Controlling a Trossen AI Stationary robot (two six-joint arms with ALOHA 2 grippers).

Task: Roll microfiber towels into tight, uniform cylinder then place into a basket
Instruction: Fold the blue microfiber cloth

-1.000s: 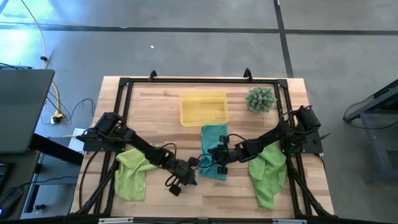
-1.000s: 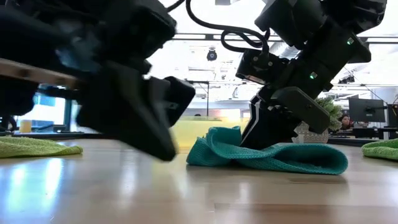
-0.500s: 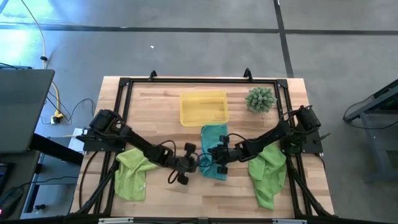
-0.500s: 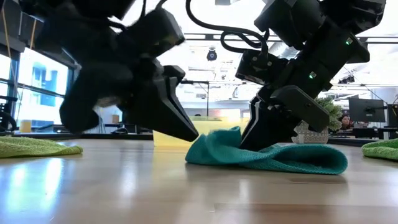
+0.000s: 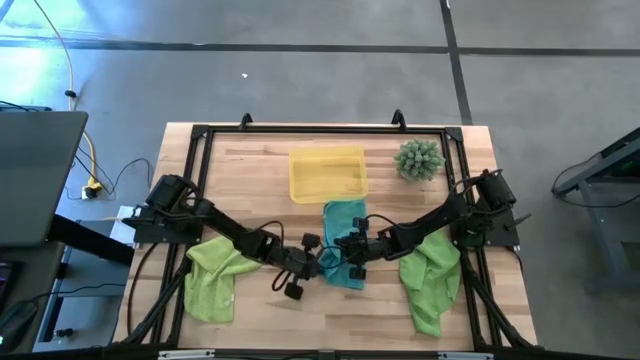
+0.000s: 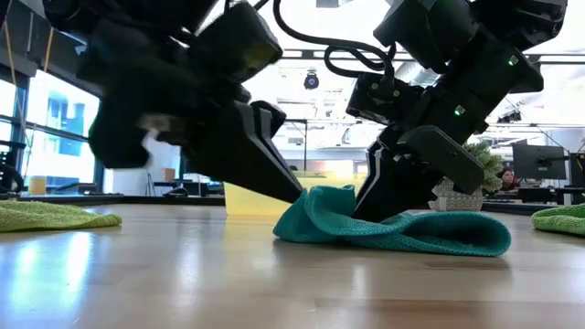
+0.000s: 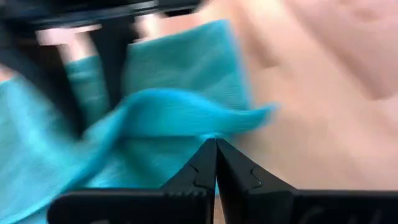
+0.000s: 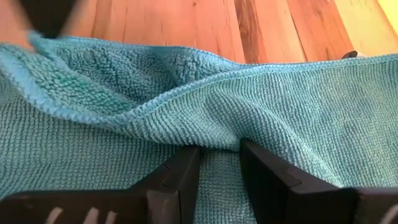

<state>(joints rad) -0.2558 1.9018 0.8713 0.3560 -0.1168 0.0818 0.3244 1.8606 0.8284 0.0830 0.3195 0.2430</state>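
Teal towel (image 5: pixel 344 243) pinched by right gripper (image 8: pixel 217 163) — left gripper (image 7: pixel 216 148), shut and empty, at its edge.

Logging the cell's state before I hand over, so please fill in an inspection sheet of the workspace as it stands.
Surface: wooden table, bare wood along the front.
Job's things: teal towel bunched at centre; lime-green towel left; second lime-green towel right, draped at the table edge; yellow basket holds no towel.
Clutter: spiky green plant at the back right.
Grippers: left gripper shut, tips at the teal towel's edge; right gripper pinching a fold of it.
Cables: yellow cable on the floor, left.
Surroundings: grey floor; laptop left.
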